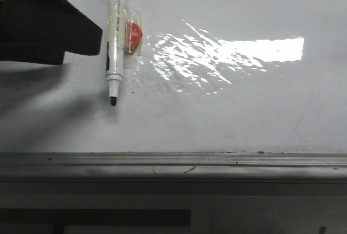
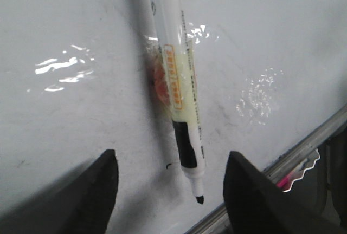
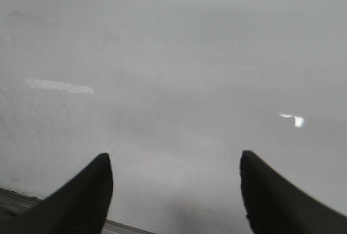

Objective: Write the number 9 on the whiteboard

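The whiteboard (image 1: 227, 109) fills the front view, with bright window glare (image 1: 227, 55) across its middle and a grey tray (image 1: 173, 163) along its bottom edge. No number 9 can be made out on it; only a tiny dark mark is seen just beside the marker tip. A marker (image 1: 114, 39) is seen fixed to the board under clear tape (image 1: 133, 20) with a red piece (image 1: 134, 34) beside it, uncapped, its black tip pointing down towards the tray. The left gripper (image 2: 171, 190) is shown released, its two dark fingers (image 2: 97, 190) spread on either side of the marker's tip without touching it. The right gripper (image 3: 176, 190) is likewise spread wide, facing a bare stretch of board and holding nothing.
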Motion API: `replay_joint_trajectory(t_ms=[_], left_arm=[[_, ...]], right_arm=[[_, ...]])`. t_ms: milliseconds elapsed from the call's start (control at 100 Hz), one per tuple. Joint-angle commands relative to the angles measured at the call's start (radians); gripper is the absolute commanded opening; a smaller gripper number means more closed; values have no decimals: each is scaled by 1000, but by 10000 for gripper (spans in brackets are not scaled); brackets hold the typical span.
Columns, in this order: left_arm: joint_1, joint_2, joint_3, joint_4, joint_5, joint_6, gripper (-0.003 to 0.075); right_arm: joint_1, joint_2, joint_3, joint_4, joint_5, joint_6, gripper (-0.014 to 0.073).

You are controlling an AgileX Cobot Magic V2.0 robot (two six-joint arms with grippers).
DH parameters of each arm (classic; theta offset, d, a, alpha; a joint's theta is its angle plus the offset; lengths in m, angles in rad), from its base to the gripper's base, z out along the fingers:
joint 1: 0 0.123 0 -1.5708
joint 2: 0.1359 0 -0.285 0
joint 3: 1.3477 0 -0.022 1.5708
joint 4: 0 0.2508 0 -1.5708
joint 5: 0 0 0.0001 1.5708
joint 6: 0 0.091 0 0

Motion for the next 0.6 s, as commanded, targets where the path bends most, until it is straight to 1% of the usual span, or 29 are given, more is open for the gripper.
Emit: replay_joint_trajectory(t_ms=[0, 180, 230, 300, 350, 370, 480, 530, 590], left_arm=[[-42, 25, -34, -43, -109, 3, 388], [-51, 94, -47, -79, -142, 3, 385], [-51, 110, -51, -98, -160, 3, 361], [-51, 128, -51, -121, -168, 3, 286], [-51, 140, -51, -121, -168, 3, 204], [-51, 142, -51, -121, -163, 3, 182], [-51, 151, -51, -119, -137, 3, -15], [-51, 146, -57, -119, -123, 3, -21], [-51, 126, -65, -76, -58, 7, -20]], right_arm=[[1, 16, -34, -19, -63, -5, 440], [1, 16, -34, -19, -63, -5, 440], [1, 16, -34, -19, -63, -5, 440], [1, 16, -34, -19, -63, -5, 440], [1, 16, -34, -19, -63, -5, 440], [1, 16, -34, -19, -63, -5, 440], [1, 16, -34, -19, -63, -5, 440], [1, 16, -36, -13, -63, -5, 440], [13, 16, -46, 34, -61, -23, 440]])
